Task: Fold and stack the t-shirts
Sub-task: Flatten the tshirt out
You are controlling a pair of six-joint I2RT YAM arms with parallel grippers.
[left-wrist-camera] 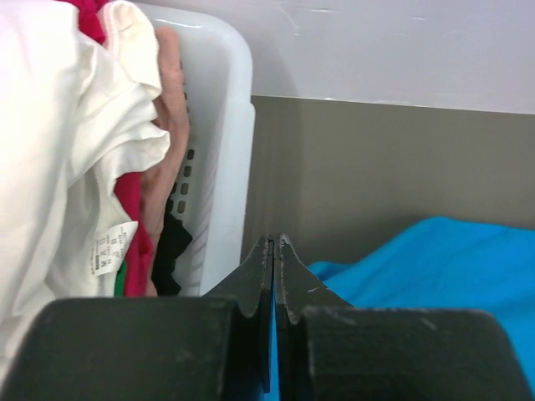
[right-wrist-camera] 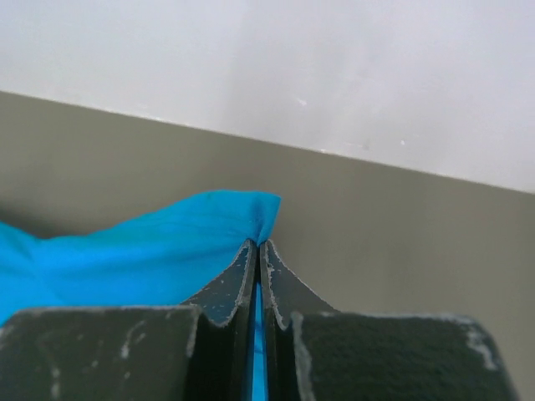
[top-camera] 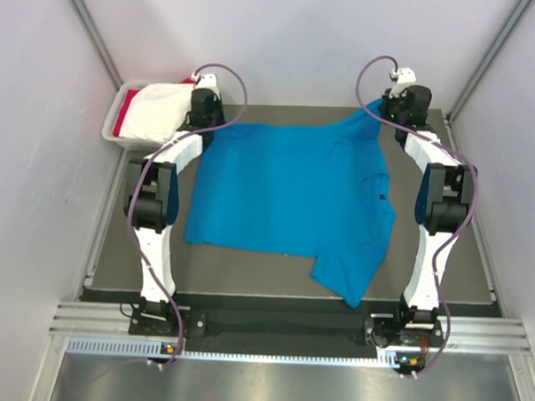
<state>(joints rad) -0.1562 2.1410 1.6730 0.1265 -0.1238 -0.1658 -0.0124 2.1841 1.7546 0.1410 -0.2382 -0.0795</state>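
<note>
A bright blue t-shirt (top-camera: 294, 193) lies spread on the dark table, with one sleeve at the front right. My left gripper (top-camera: 209, 118) is shut on the shirt's far left corner; blue cloth shows between its fingers (left-wrist-camera: 259, 276) in the left wrist view. My right gripper (top-camera: 391, 113) is shut on the far right corner, and blue cloth (right-wrist-camera: 150, 242) bunches at its fingertips (right-wrist-camera: 242, 267). A white shirt (top-camera: 160, 111) and a red one (top-camera: 124, 123) lie in the tub at the far left.
The pale grey plastic tub (top-camera: 111, 123) stands at the table's far left corner, close beside my left gripper; its white wall (left-wrist-camera: 221, 125) shows to the right of the clothes in the left wrist view. Walls enclose the table's back and sides.
</note>
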